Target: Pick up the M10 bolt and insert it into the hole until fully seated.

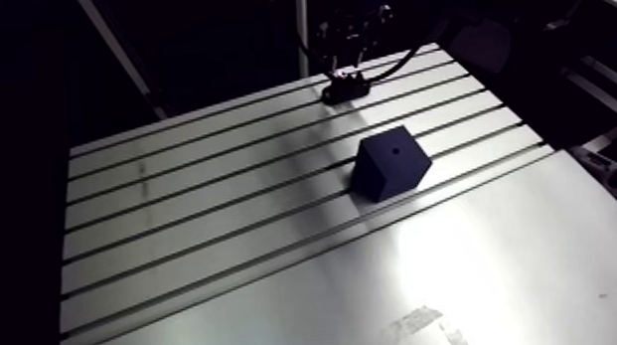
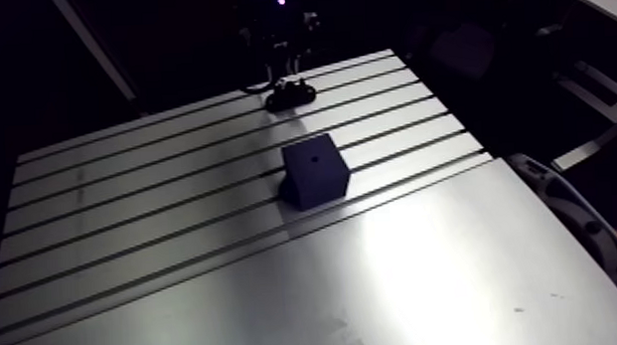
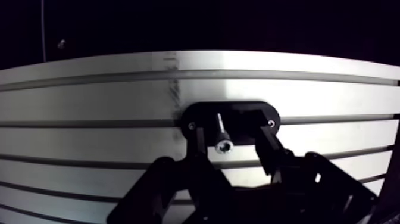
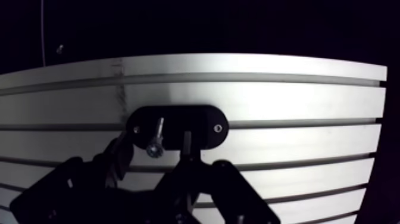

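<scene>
Gripper (image 3: 230, 132) open, straddling the bolt (image 3: 223, 140).
I see it standing in its holder (image 3: 245, 112), head towards the wrist, nearer one finger.

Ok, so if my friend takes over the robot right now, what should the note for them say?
The gripper is open, low over the far side of the table, with one finger on each side of the bolt, not gripping it.
The bolt is in the black oval holder, not lifted.
The dark block sits mid-table, apart from the holder; its top hole is empty.
Done: gripper lined up on the bolt.
Left: grip, lift, carry to the block, insert until seated.
</scene>
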You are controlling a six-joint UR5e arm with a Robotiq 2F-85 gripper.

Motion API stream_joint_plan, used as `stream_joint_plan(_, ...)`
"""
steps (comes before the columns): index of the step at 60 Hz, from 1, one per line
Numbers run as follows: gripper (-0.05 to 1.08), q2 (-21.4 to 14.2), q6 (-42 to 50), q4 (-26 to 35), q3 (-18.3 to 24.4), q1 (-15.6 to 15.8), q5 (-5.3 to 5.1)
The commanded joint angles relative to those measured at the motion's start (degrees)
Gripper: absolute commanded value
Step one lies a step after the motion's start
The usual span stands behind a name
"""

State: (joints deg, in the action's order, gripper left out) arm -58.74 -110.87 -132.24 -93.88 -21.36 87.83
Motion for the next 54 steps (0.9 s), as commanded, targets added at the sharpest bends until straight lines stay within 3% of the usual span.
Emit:
stream_joint_plan(1, 0.46, 0.5, 0.1, 0.0, 0.0, 0.0, 0.02)
stream_joint_plan(27, 0.51, 1.2, 0.2, -0.1, 0.1, 0.0, 0.02)
stream_joint_plan(54, 0.65, 1.2, 0.3, 0.0, 0.2, 0.1, -0.16)
